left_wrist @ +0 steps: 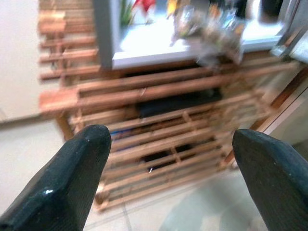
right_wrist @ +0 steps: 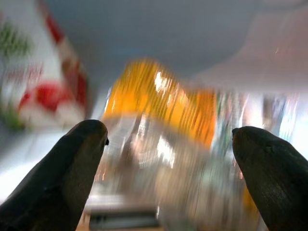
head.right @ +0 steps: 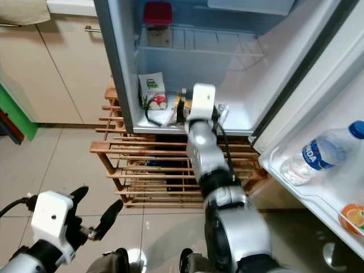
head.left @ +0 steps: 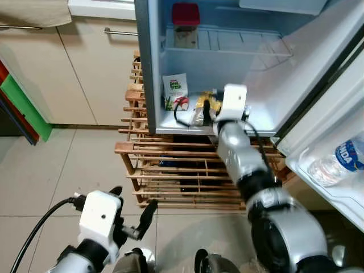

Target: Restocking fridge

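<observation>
Left end effector (head.left: pixel 132 219) hangs spread over tiled floor (head.left: pixel 40 170); right end effector (right_wrist: pixel 166 144), fingers apart, empty, faces fridge shelf (head.left: pixel 267 122).

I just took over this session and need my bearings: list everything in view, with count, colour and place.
Fridge: one, grey-blue walls, door open.
Carton: one, white with green and red print, bottom fridge shelf, left side.
Clear packet: one, orange label, bottom shelf beside the carton.
Container: one, red lid, upper wire shelf.
Water bottle: one, clear with blue label, standing in the door rack.
Wooden rack: one, light brown slats, under the fridge.
Cabinets: beige, left of the fridge.
Floor tiles: pale beige.
Left hand: black fingers, open, low over the floor.
Right hand: black fingers, open at the packet on the bottom shelf.
</observation>
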`<state>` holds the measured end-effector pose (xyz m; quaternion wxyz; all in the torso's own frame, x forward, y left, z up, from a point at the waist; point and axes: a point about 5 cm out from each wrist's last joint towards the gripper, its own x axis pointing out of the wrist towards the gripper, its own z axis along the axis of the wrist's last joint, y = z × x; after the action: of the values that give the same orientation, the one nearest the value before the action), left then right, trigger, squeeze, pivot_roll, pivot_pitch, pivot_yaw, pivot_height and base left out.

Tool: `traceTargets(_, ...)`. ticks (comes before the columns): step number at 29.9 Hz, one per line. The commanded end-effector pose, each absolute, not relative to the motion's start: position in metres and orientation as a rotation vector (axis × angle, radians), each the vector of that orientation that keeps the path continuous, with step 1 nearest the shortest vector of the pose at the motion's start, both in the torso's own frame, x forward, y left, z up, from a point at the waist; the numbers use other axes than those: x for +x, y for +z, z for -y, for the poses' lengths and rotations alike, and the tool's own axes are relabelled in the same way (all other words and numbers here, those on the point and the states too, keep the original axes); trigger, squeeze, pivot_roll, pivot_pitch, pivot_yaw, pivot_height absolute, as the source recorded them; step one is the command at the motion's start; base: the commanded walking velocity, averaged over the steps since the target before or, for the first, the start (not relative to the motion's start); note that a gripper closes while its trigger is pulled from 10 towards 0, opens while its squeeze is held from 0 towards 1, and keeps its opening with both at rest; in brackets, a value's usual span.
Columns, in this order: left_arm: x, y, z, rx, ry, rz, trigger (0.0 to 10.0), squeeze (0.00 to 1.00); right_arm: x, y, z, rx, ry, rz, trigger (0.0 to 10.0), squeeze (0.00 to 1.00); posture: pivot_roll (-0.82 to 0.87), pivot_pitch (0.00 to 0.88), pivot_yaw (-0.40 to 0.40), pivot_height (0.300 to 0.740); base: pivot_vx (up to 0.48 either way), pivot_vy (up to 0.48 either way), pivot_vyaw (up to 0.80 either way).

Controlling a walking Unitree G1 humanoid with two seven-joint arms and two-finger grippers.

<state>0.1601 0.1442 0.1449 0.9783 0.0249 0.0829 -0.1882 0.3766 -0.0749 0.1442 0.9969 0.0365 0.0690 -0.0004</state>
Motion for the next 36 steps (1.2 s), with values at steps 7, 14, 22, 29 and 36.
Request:
traceTargets(7, 0.168, 0.143, -0.131, 0.015, -0.414, -0.143, 10.0, 0.0, 0.351, 0.137, 0.078, 0.179, -0.063, -0.211, 10.0, 0.0, 0.0, 0.216, -0.035, 0.74, 0.0, 0.0, 0.0)
traceTargets(14, 0.175, 0.145, -0.135, 0.027, -0.426, -0.137, 10.0, 0.0, 0.356, 0.12, 0.08, 0.303, -0.104, -0.345, 10.0, 0.0, 0.01, 0.224, -0.015, 0.74, 0.0, 0.0, 0.0)
traceTargets(22, 0.172, 0.147, -0.134, 0.027, -0.427, -0.138, 10.0, 0.0, 0.343, 0.106, 0.087, 0.199, -0.158, -0.415, 10.0, 0.0, 0.02, 0.241, -0.014, 0.74, 0.0, 0.0, 0.0)
traceTargets(29, 0.173, 0.147, -0.131, 0.018, -0.436, -0.137, 10.0, 0.0, 0.344, 0.093, 0.094, 0.175, -0.207, -0.475, 10.0, 0.0, 0.02, 0.247, -0.012, 0.74, 0.0, 0.0, 0.0)
traceTargets(36, 0.173, 0.146, -0.13, 0.009, -0.434, -0.14, 10.0, 0.0, 0.341, 0.075, 0.103, 0.108, -0.234, -0.51, 10.0, 0.0, 0.02, 0.249, -0.013, 0.74, 0.0, 0.0, 0.0)
